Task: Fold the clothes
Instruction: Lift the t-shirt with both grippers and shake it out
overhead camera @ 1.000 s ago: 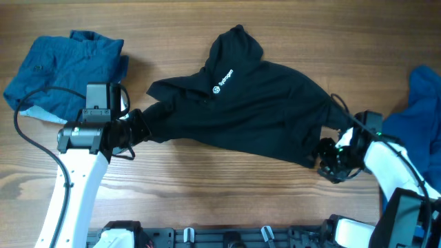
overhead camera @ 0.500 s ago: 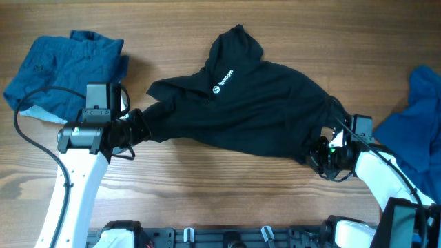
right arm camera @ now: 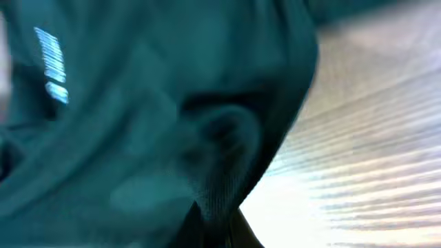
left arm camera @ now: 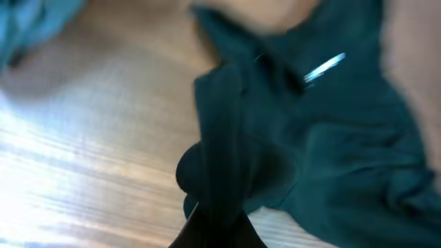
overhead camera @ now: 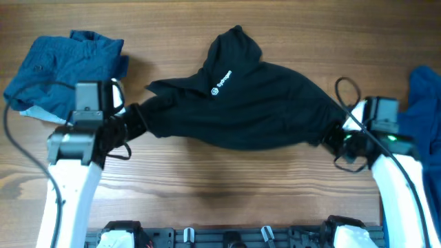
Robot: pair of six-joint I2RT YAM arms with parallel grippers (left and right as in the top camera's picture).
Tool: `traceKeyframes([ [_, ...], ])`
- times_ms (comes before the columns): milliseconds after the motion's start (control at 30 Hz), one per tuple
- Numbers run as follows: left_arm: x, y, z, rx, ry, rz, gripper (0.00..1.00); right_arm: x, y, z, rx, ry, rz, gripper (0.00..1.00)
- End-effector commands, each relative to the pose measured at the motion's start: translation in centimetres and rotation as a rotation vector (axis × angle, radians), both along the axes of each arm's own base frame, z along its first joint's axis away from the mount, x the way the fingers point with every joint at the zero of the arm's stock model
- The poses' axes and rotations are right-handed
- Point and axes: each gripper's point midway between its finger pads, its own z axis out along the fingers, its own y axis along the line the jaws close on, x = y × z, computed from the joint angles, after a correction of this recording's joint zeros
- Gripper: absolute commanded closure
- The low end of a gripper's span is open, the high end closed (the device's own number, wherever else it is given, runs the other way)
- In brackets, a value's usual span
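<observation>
now my left pincer [overhead camera: 135, 124] is clamped on the left end of the black hoodie [overhead camera: 241, 103], my right pincer [overhead camera: 336, 140] on its right end; both have moved up, lifting it. wooden table [overhead camera: 220, 186] under the hoodie; blue garment [overhead camera: 65, 65] left of it, another blue garment [overhead camera: 424, 103] right.

- Feed is blurred on my end; every edge is soft.
- My left gripper [left arm camera: 216, 219] sits at bottom centre. Its fingers are dark and pressed together, with a fold of the dark garment [left arm camera: 310, 151] pinched between them.
- From the pinch the cloth rises as a narrow ridge, then spreads over the centre and right side.
- A white print [left arm camera: 324, 67] shows on the garment at upper right, smeared to a streak and unreadable.
- The wooden table [left arm camera: 89, 151] fills the left, with bright glare bands across the grain.
- A blue cloth [left arm camera: 31, 24] lies in the top-left corner, apart from the garment with bare wood between.
</observation>
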Motion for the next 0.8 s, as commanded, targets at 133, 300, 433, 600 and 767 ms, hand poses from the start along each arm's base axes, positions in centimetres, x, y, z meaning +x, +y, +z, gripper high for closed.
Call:
traceKeyframes([
  [133, -1.2, -0.3, 17.4, 0.053, -0.527, -0.100, 0.96, 1.3, -3.9, 17.7, -0.272, -0.409, -0.113, 0.96],
  [300, -5.0, -0.2, 28.3, 0.097, -0.831, -0.117, 0.96, -0.5, -5.0, 26.8, -0.347, -0.546, -0.179, 0.96],
  [433, -7.6, -1.1, 33.3, 0.122, -0.981, -0.194, 0.96, -1.8, -6.0, 31.2, -0.409, -0.598, -0.238, 0.96],
  [600, -9.7, -1.2, 36.3, 0.123, -1.067, -0.200, 0.96, -3.1, -5.8, 33.6, -0.415, -0.632, -0.240, 0.96],
  [767, -10.2, 0.0, 38.0, 0.179, -1.106, -0.136, 0.96, -2.6, -6.2, 33.2, -0.421, -0.606, -0.251, 0.96],
])
